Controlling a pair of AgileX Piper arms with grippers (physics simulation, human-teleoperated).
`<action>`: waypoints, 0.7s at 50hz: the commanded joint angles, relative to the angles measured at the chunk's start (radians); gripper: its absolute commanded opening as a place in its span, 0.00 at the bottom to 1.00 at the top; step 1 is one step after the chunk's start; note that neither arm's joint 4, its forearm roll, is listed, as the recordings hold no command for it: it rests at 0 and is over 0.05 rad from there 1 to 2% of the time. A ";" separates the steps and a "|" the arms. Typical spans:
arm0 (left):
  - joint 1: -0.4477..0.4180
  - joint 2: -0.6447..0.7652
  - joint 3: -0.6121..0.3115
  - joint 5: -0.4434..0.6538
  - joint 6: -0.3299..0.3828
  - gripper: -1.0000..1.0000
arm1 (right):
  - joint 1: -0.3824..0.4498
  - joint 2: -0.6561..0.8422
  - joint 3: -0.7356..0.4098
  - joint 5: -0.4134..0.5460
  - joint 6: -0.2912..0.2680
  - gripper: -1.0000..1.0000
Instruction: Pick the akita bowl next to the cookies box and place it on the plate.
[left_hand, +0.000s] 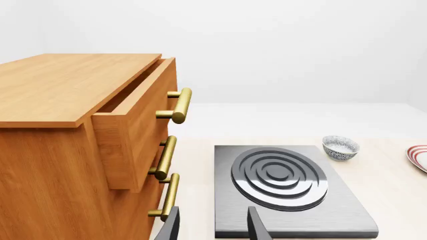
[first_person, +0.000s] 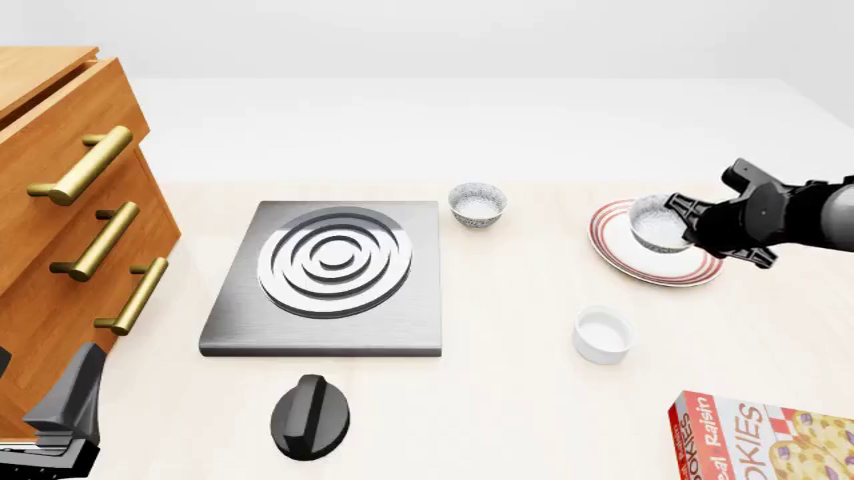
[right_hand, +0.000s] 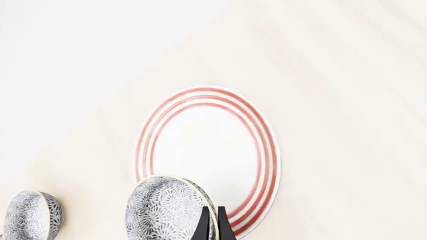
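Nearest the front camera, the left gripper (first_person: 60, 415) is hanging low beside the wooden drawer cabinet (first_person: 54, 200), its fingers standing a narrow way apart with nothing between them; the left wrist view shows only air in that gap. Ahead of it the stove burner (first_person: 331, 275) is lying flat, the black knob (first_person: 310, 417) near its closest edge. Off to the far side the cookies box (first_person: 767, 440) is lying at the picture's corner, well in front of the right gripper (first_person: 683, 222) and apart from it.

That right gripper is pinching the rim of the akita bowl (first_person: 658, 222) between nearly closed fingers and holding it above the plate (first_person: 627, 255). In the right wrist view the bowl is hanging tilted, speckled inside facing the camera, with the plate spread directly beyond the fingertips. A second speckled bowl (first_person: 477, 204) is sitting well to the gripper's left, near the burner, and the plain white cup (first_person: 602, 335) is standing in front of the gripper and to its left.

Being round, the bowl has no long axis; its mouth seems to be pointing mostly up, a little tilted. My worry is that tilt: released like this, it could land on its edge and roll off the plate, or tip over. A thin rim pinch could also slip.
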 joint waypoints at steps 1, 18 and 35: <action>0.000 0.000 0.000 0.000 0.000 1.00 | -0.006 0.024 -0.012 -0.013 -0.003 0.00; 0.000 0.000 0.000 0.000 0.000 1.00 | -0.014 0.068 -0.026 -0.032 -0.011 0.00; 0.000 0.000 0.000 0.000 0.000 1.00 | -0.025 0.110 -0.062 -0.038 -0.018 0.00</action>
